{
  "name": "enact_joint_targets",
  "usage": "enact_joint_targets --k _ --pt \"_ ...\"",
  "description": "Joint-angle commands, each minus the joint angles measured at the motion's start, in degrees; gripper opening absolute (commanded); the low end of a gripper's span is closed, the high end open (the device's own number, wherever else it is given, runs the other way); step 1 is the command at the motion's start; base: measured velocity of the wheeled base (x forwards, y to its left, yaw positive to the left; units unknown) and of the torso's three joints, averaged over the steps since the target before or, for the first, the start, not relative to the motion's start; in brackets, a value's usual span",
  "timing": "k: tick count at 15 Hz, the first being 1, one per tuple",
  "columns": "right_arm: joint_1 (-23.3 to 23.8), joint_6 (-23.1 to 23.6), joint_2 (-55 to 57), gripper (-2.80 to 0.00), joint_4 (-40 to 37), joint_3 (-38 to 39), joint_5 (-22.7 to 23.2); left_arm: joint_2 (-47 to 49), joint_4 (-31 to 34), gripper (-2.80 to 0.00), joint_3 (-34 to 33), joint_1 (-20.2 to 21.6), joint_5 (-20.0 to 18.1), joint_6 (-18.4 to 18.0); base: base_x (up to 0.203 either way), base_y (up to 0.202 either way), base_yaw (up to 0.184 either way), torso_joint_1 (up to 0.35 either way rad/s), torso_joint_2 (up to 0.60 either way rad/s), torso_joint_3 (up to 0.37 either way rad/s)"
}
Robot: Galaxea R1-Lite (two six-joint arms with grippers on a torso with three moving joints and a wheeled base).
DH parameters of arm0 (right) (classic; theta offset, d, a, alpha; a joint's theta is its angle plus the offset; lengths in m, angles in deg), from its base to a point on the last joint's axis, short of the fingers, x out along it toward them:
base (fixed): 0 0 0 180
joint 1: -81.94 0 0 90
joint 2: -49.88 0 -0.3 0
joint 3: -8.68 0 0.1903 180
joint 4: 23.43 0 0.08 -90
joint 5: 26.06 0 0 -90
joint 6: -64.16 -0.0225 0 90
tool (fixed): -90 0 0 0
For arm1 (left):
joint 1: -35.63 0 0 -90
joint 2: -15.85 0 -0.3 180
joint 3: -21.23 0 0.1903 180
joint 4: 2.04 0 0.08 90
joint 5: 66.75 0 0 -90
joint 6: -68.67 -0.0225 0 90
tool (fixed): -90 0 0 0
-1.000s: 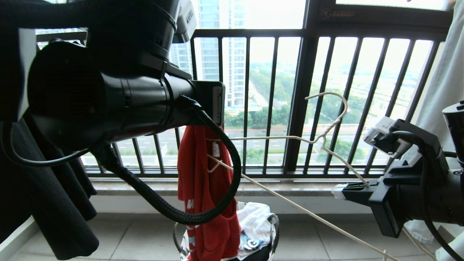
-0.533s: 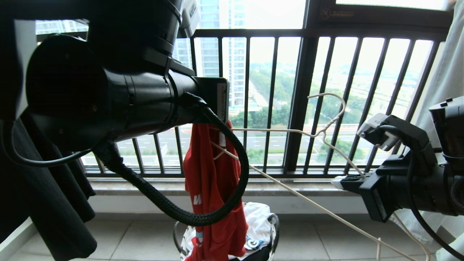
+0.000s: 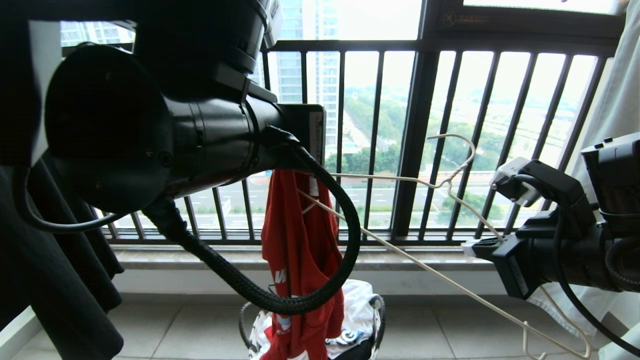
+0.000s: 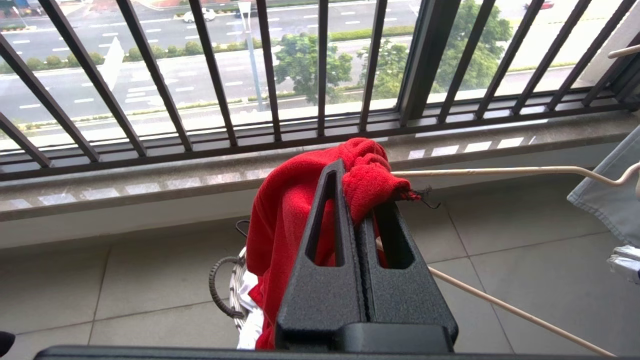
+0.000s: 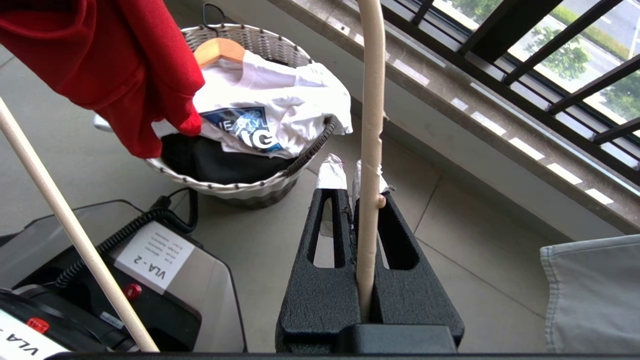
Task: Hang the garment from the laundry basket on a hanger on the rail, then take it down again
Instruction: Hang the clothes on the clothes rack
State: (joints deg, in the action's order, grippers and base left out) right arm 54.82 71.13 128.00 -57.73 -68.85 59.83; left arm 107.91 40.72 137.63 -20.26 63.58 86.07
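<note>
Since a second ago, both arms have shifted: the left gripper [image 4: 361, 220] has carried the red T-shirt [image 3: 300, 250] a little toward the right arm, and the right gripper [image 5: 352, 187] has moved forward. Pinched shut on the shirt's bunched fabric, the left gripper holds it hanging above the laundry basket [image 5: 260, 192], its hem reaching the basket. Clamped on the wire hanger [image 3: 445, 185], the right gripper holds it to the right of the basket, one end reaching into the shirt.

One red T-shirt [image 3: 300, 250], one wire hanger [image 3: 425, 185], one basket [image 5: 260, 45].
</note>
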Motion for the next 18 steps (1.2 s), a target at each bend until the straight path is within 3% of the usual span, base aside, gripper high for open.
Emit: enact_joint_targets --k 1,3,7,14,18 --pt "0.6 0.4 -0.2 -2.8 -0.2 0.1 -0.3 0.7 0.1 -2.8 0.5 0.1 1.8 0.1 0.0 0.0 0.0 0.0 0.0 0.0" --pt "1.3 1.2 -0.3 -2.8 -0.3 0.2 -0.3 1.8 0.0 -2.8 0.8 0.9 4.9 0.2 0.0 0.0 0.0 0.0 0.0 0.0" --pt "1.4 1.7 -0.7 -2.8 -0.3 0.5 -0.9 2.0 0.0 -2.8 1.0 2.5 4.3 0.4 0.0 0.0 0.0 0.0 0.0 0.0" --pt "1.3 1.3 1.0 -2.8 0.5 0.4 -0.4 2.2 0.0 -2.8 1.0 -0.6 3.1 1.2 0.0 0.0 0.0 0.0 0.0 0.0" --pt "1.1 3.7 -1.7 -2.8 0.0 1.6 2.5 2.5 0.0 -2.8 0.8 1.5 3.2 1.0 0.0 0.0 0.0 0.0 0.0 0.0"
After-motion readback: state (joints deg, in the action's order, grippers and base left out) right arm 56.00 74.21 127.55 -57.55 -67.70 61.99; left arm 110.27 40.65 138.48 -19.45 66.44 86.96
